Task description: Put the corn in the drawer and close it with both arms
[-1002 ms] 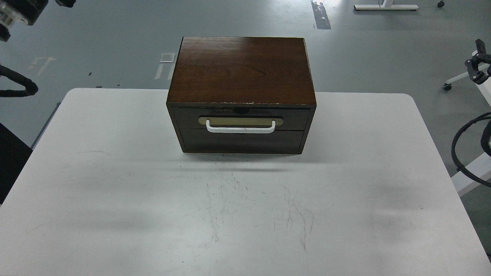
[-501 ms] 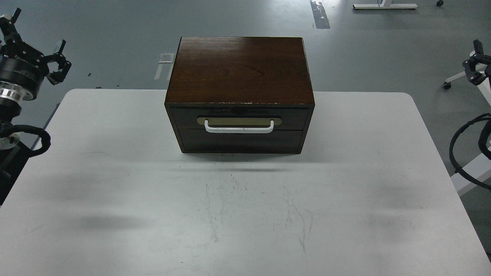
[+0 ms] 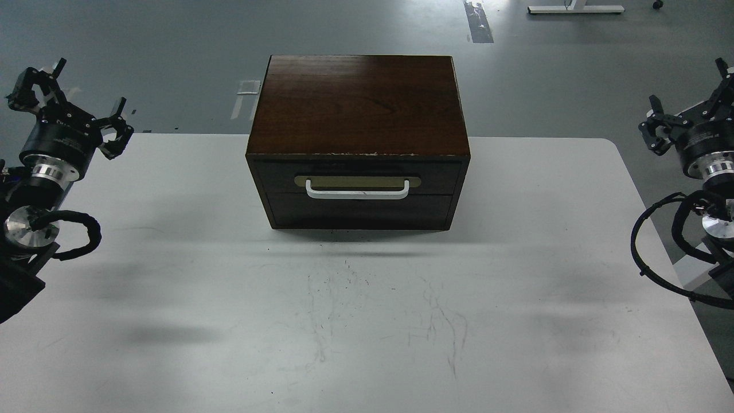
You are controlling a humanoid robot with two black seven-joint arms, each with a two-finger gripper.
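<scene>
A dark wooden box sits at the far middle of a white table point(image 3: 172, 321), its drawer point(image 3: 356, 175) pushed fully in, white handle point(image 3: 357, 194) facing me. My left gripper point(image 3: 69, 103) and right gripper point(image 3: 685, 97) hover at the table's far corners, fingers spread and empty. No corn is in view, so I judge the task either finished or unstarted; if unstarted, next I pull the handle.

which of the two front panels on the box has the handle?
The upper one, the drawer: it carries the white bar handle on a beige plate. The lower panel beneath it is plain dark wood.
</scene>
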